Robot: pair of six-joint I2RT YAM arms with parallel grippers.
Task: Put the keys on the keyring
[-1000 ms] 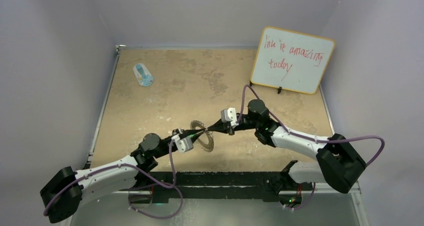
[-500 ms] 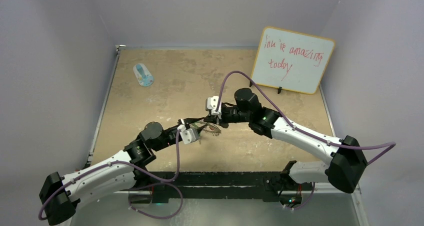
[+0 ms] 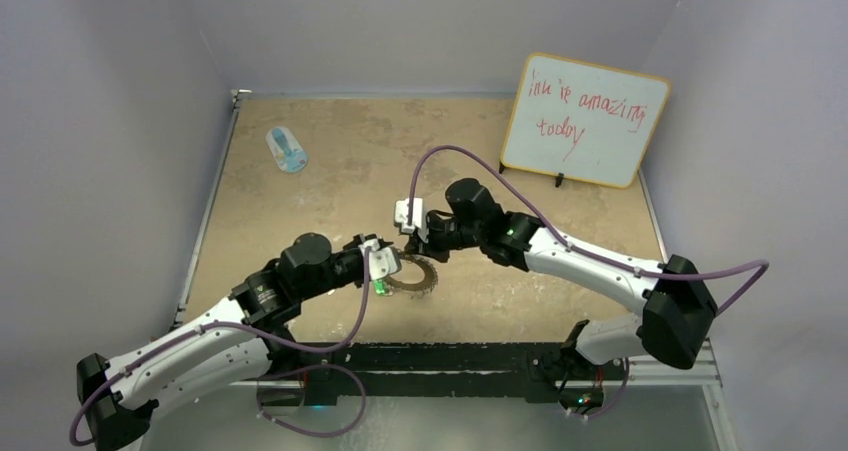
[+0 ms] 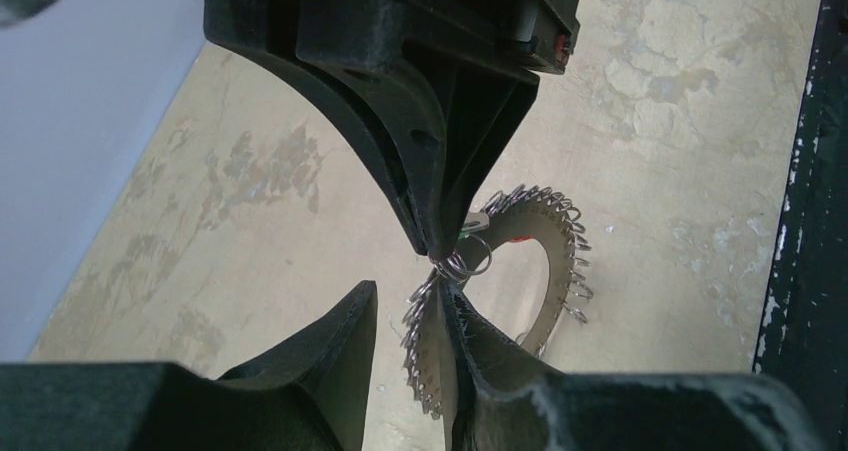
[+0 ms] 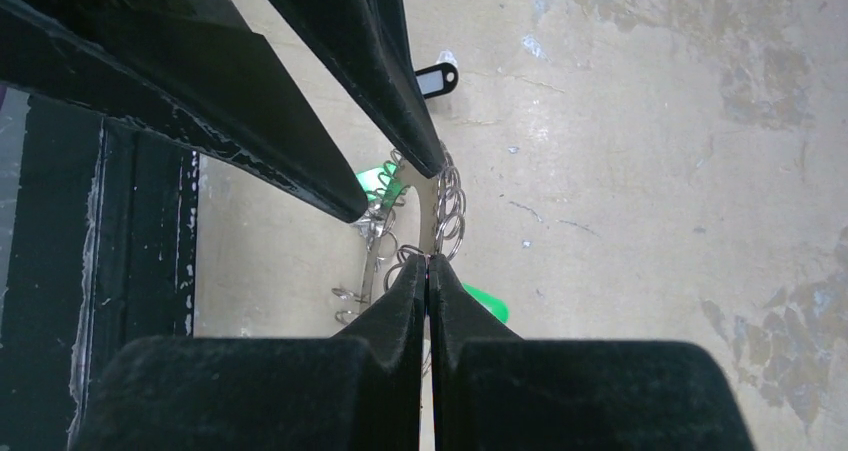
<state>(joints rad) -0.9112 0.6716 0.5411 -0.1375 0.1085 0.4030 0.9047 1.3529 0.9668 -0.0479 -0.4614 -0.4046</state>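
The keyring [image 3: 420,276] [image 4: 560,261], a flat silver ring with wire loops round its rim, hangs tilted just over the table's middle. My right gripper [image 3: 425,256] [image 5: 427,261] is shut on a wire loop at its rim. My left gripper [image 3: 396,271] [image 4: 405,289] is open, with the ring's edge between its fingers, leaning on the right finger [image 4: 470,331] and apart from the other. Green key tags [image 5: 375,183] [image 5: 487,303] hang at the ring. A key with a black tag [image 5: 435,79] lies on the table beyond it. A speck of red [image 4: 515,239] shows behind the ring.
A blue-and-white oval object [image 3: 288,150] lies at the back left. A whiteboard with red writing [image 3: 585,121] leans on the back right wall. A black rail [image 3: 440,356] runs along the table's near edge, close to the ring.
My left gripper, shut on the ring a second ago, has opened. The right arm has swung left, its gripper still shut, and the ring has tipped and shifted with it.
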